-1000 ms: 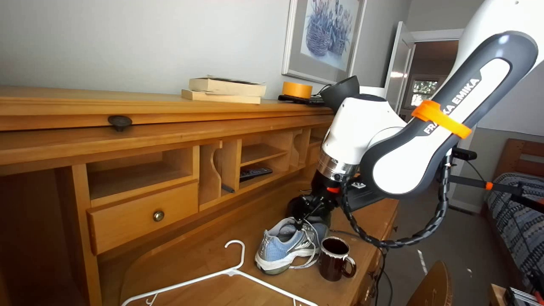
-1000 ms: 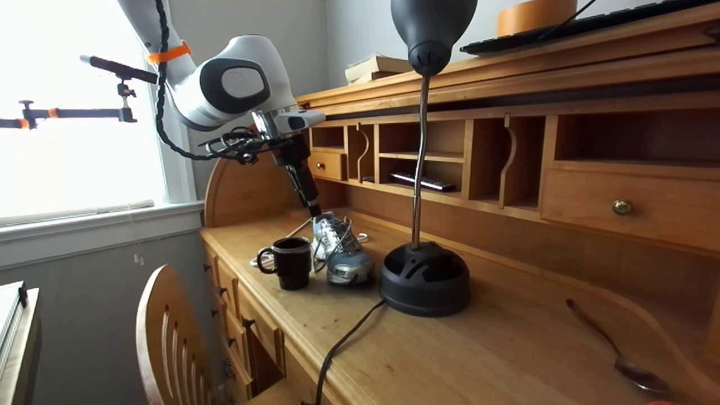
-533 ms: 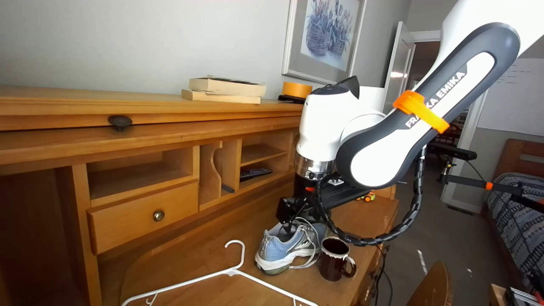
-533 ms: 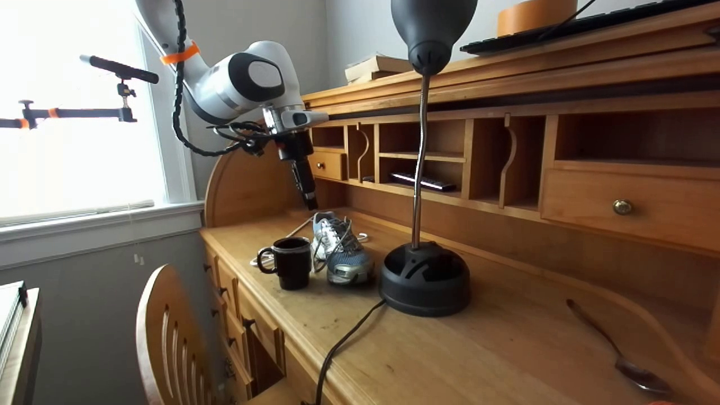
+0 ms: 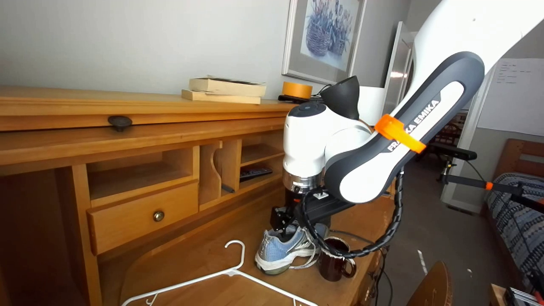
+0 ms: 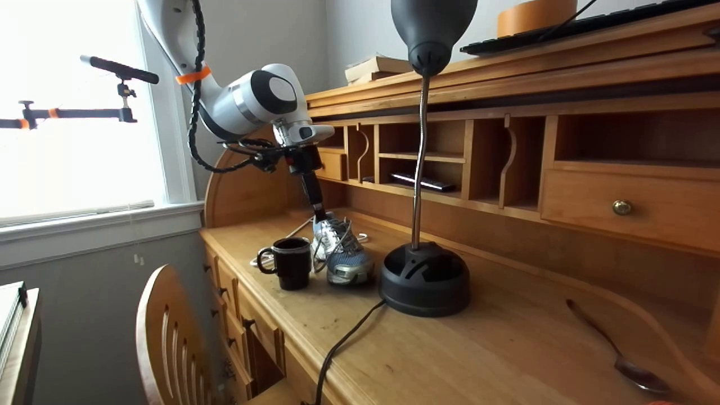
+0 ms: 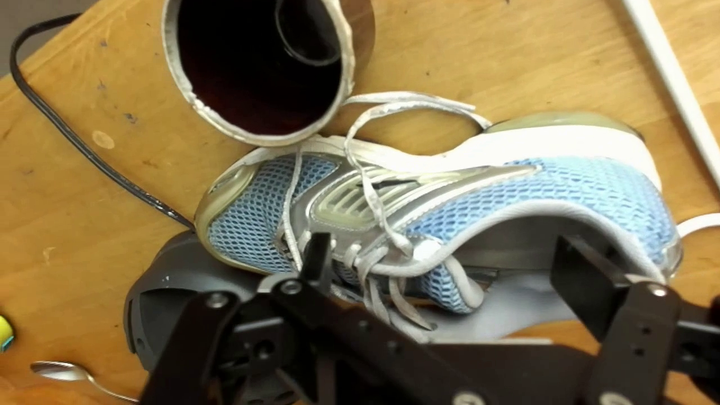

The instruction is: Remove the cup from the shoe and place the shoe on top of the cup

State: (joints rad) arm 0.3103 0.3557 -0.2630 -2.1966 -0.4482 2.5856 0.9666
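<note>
Golden wood is forming the tabletop (image 7: pixel 84 236) in the wrist view. At the far left, a metal spoon (image 7: pixel 59 371) is lying near the lower corner. A black cord (image 7: pixel 97 160) is running diagonally to a dark lamp base (image 7: pixel 197 259). Next, a dark brown cup (image 7: pixel 259 73) is standing upright on the tabletop, just beside the front half of the shoe (image 7: pixel 450 197). That blue and white shoe is resting on its sole, toe pointing left, a lace trailing toward the cup. Over it, the claw (image 7: pixel 441 261) is hanging with its two fingers spread wide, unclenched, one by the laces, the other at the ankle opening; I cannot tell whether they are touching the shoe. At the far right, a white hanger (image 7: pixel 679 84) is lying just past the heel.
</note>
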